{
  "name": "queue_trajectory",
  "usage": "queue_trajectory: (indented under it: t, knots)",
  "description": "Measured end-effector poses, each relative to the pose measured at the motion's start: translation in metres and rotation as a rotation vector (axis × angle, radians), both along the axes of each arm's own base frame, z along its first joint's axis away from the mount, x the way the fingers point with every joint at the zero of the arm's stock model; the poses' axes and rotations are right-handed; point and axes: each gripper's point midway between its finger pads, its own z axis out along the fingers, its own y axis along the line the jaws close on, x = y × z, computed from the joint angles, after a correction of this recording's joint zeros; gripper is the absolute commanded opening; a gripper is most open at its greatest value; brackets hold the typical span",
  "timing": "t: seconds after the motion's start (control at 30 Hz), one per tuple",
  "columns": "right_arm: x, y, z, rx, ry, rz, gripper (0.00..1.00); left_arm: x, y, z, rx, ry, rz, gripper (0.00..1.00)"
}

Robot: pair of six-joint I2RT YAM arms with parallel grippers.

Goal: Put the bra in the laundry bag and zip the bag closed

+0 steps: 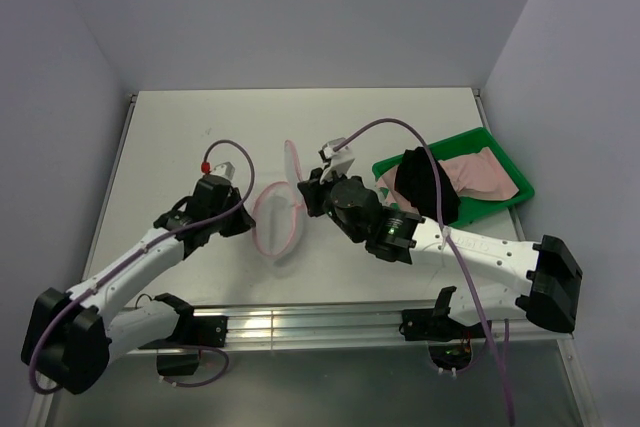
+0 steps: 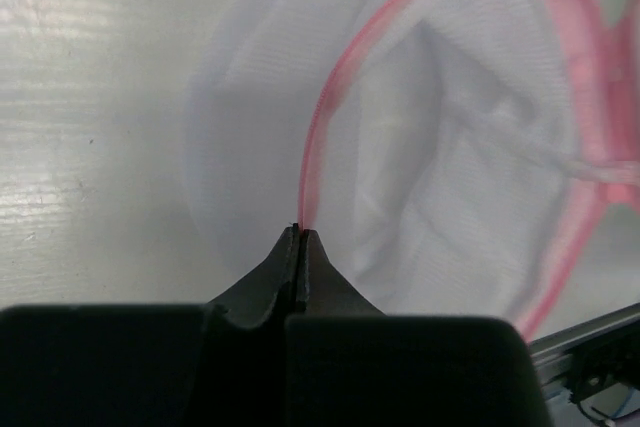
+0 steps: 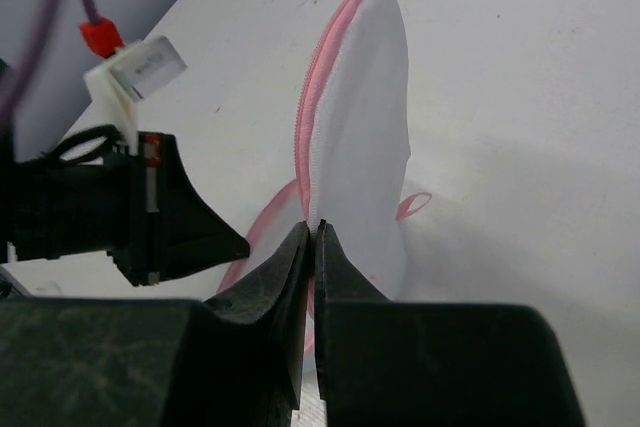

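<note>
Black two-finger L gripper (image 2: 300,235), at near-left side of bag: jaws pressed together, pinching the thin pink zipper rim of the small round white see-through mesh laundry bag (image 2: 450,147). From top cam the L gripper (image 1: 245,219) touches the bag's left edge.

Black two-finger R gripper (image 3: 312,232), at bag's right side: jaws nearly together w/ white mesh and pink trim caught between them. In top cam the R gripper (image 1: 306,197) is at the bag's right rim, opposite L.

Laundry bag (image 1: 278,219) is held up over the flat white table (image 1: 180,147) between the two grippers, mouth open, inside looks empty. Its domed lid (image 3: 360,117) stands on edge behind the mouth, on the bag's far side.

Soft pale pink fabric bra (image 1: 482,175) is well to the right of the bag and slightly farther back, lying in the shallow green plastic tray (image 1: 520,195), not in the bag. A black fabric-like lump (image 1: 425,185) sits on the tray end nearest the bag, overlapping the bra; can't tell what it is.
</note>
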Motion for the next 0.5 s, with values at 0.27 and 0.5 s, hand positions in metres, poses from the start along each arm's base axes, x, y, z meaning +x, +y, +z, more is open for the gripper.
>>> queue_trajectory:
  t: [0.27, 0.5]
  knots:
    - [-0.002, 0.000, 0.050, 0.073, -0.030, 0.009, 0.00, 0.026, 0.001, 0.157, -0.118, -0.364, 0.039, 0.00]
    - [-0.001, 0.003, 0.091, 0.188, -0.033, -0.002, 0.00, 0.012, 0.037, 0.225, -0.131, -0.589, 0.146, 0.00]
